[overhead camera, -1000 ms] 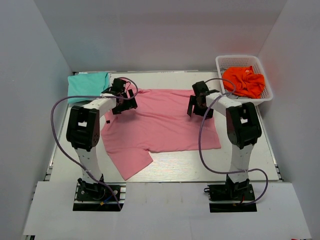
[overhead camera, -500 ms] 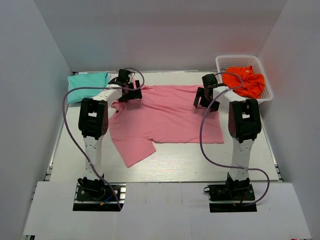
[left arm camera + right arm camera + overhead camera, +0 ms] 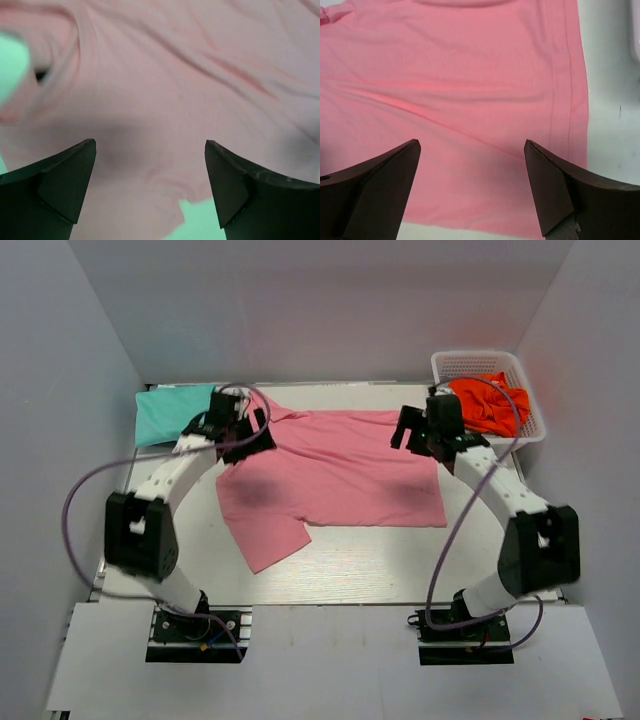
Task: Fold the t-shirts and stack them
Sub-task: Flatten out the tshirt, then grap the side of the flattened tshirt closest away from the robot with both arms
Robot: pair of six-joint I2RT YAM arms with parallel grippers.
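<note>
Lying flat on the white table (image 3: pixel 350 560), the light pink cloth t-shirt (image 3: pixel 330 475) awaits folding; the folded teal cloth t-shirt (image 3: pixel 172 410) at far left likely starts the stack. We raise our left gripper (image 3: pixel 243 433) and right gripper (image 3: pixel 412 432), wide open and empty, over the pink shirt's far corners after letting go of it.

The pink shirt (image 3: pixel 340 475) and teal shirt (image 3: pixel 170 410) are soft matt cloth, faintly creased, the orange cloth (image 3: pixel 490 400) lies crumpled in a white plastic lattice basket (image 3: pixel 470 362), all on a pale, matt, wood-grained surface (image 3: pixel 380 560).
</note>
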